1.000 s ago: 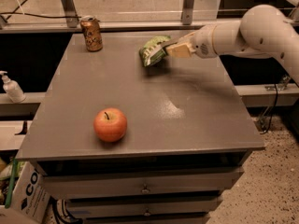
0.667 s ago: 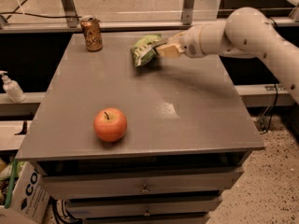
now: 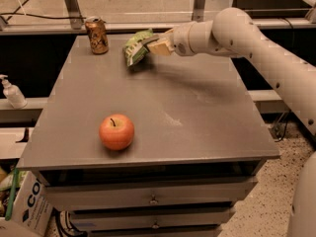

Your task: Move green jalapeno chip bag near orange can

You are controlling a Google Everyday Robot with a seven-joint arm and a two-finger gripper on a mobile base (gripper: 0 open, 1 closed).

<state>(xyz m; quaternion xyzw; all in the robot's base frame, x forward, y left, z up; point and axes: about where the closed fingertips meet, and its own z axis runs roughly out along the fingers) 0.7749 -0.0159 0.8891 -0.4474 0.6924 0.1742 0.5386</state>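
The green jalapeno chip bag [image 3: 136, 47] is held in my gripper [image 3: 154, 44], tilted and lifted just above the grey table top [image 3: 197, 112] at the far middle. The gripper is shut on the bag's right end. The orange can [image 3: 97, 35] stands upright at the table's far left corner, a short gap to the left of the bag. My white arm [image 3: 247, 38] reaches in from the right.
A red-orange apple [image 3: 116, 132] sits on the table near the front left. A white pump bottle [image 3: 12, 93] stands on a ledge left of the table. A cardboard box [image 3: 22, 209] is on the floor at the lower left. Drawers are below the table top.
My gripper has carried the chip bag leftward along the far side of the table, closer to the orange can. The apple and the can have not moved.
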